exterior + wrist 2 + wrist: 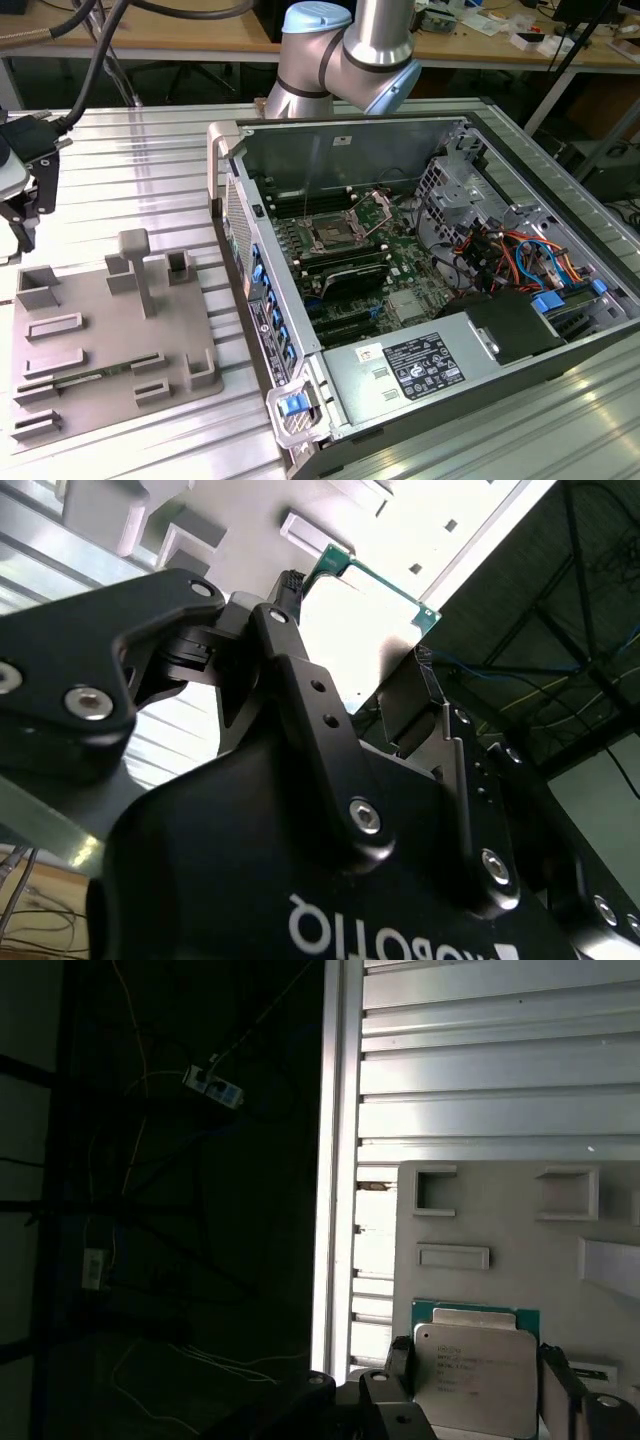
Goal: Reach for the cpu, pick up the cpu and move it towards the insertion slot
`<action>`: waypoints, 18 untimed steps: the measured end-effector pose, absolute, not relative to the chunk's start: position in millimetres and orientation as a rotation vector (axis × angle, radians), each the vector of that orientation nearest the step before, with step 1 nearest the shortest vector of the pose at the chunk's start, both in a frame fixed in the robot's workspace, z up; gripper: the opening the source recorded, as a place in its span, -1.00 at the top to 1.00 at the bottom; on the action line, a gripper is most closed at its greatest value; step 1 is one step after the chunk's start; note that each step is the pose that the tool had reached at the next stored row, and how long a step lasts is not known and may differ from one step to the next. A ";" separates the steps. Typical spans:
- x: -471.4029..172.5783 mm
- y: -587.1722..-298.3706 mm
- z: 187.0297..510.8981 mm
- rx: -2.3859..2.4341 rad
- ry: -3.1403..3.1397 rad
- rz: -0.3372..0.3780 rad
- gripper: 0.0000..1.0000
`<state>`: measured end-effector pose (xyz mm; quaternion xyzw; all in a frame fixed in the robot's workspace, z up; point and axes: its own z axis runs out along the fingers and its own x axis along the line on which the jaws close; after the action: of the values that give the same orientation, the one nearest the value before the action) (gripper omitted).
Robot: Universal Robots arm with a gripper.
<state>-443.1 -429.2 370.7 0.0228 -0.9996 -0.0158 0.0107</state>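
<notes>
Where the exterior view's left edge cuts the scene, the gripper (pixel 20 215) hangs above the ribbed metal table (pixel 150 140), over the far left corner of the grey plastic tray (pixel 110 330). In the first wrist view its black fingers (pixel 400 1360) bear against opposite edges of the cpu (pixel 478 1372), so the jaws are clamped on the chip. The chip's silvery top faces that camera, a green rim shows along one side, and the tray's rectangular recesses lie behind it. Further right in the exterior view stands the open computer case (pixel 560 230), with the arm's grey and blue joints (pixel 340 50) behind its back wall. Inside, on the green board, sits the insertion slot (pixel 330 237), silver-framed with a dark centre, well apart from the gripper and the cpu. A power supply (pixel 400 370) lies at the case's near edge, and coloured cables (pixel 520 265) run at the exterior view's right.
</notes>
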 end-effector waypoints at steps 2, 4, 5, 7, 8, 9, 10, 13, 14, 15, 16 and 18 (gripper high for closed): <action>-443.0 -429.2 372.0 0.071 -3.119 -0.049 -0.10; -443.0 -429.2 372.0 0.071 -3.119 -0.049 -0.10; -443.0 -429.2 372.1 0.071 -3.119 -0.049 -0.10; -443.0 -429.2 372.2 0.071 -3.118 -0.049 -0.10; -443.1 -429.2 372.3 0.071 -3.119 -0.049 -0.10; -443.1 -429.2 373.0 0.071 -3.118 -0.049 -0.10; -443.0 -429.2 374.1 0.071 -3.118 -0.050 -0.10; -443.1 -429.2 376.7 0.071 -3.119 -0.052 -0.10; -443.0 -429.2 377.7 0.071 -3.119 -0.053 -0.10; -443.0 -429.2 378.3 0.071 -3.119 -0.053 -0.10; -443.0 -429.2 378.8 0.071 -3.119 -0.054 -0.10; -443.0 -429.2 380.1 0.071 -3.118 -0.054 -0.10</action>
<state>-443.0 -429.2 380.1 0.0228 -0.9995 -0.0174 0.0109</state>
